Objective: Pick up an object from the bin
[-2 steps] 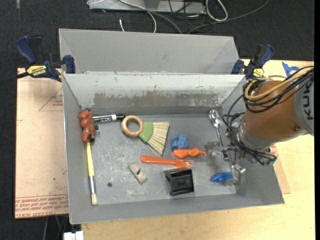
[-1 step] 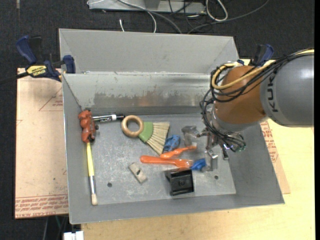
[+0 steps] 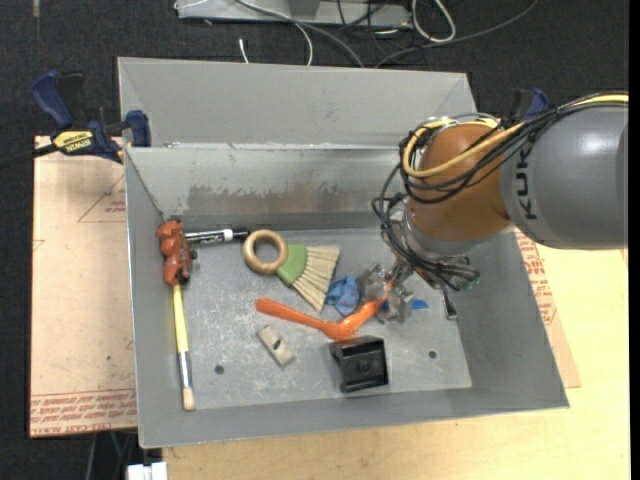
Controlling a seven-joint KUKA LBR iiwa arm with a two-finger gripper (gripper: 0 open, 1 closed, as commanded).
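Camera view: yellow stick (image 3: pixel 180 338) left in bin (image 3: pixel 230 363), wooden ring (image 3: pixel 265 251), brush (image 3: pixel 312 271), then orange plastic spoon (image 3: pixel 300 315) centre-right, its right end at gripper (image 3: pixel 392 296); grasp state can't be told. Spoon likely light, stiff, slick; pinch its narrow middle.

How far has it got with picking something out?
Done: the gripper is down at the bin floor, beside the orange spoon and a blue scrap. In hand: nothing visibly lifted; whether it grips anything I cannot tell. Left: the grasp and lift out.
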